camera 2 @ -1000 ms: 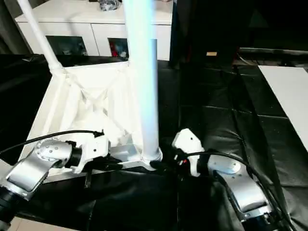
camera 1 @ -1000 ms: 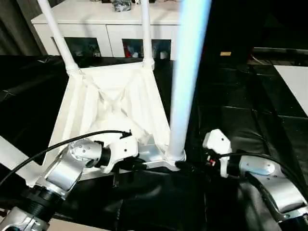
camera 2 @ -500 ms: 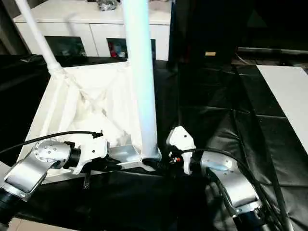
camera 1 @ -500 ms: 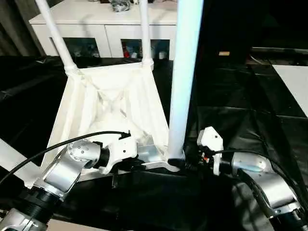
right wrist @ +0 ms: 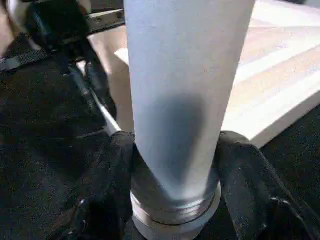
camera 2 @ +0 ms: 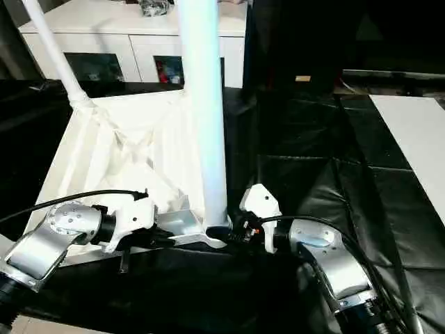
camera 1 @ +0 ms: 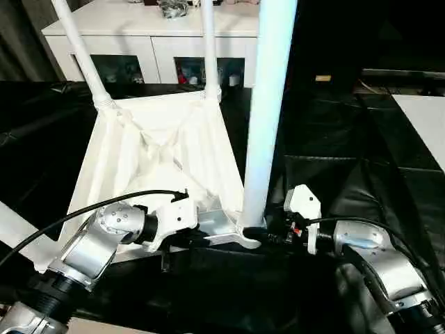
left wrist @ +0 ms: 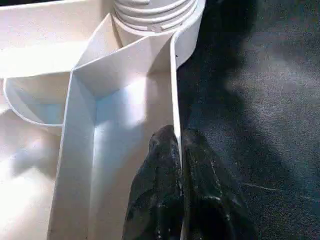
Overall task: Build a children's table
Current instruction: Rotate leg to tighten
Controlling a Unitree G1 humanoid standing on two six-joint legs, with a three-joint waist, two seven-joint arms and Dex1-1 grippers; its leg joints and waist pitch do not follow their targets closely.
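One upturned tabletop (camera 1: 160, 149); four legs seen socketed. Rim (left wrist: 175, 100) pinched by left gripper (left wrist: 179, 145). Near leg (right wrist: 175, 100) base clasped by right gripper (right wrist: 175, 150).

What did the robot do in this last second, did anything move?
The right gripper moved in from the right to the base of the near leg, and its fingers now bracket it on both sides. The left gripper stayed pinched on the tabletop's rim. The two far legs stayed standing.
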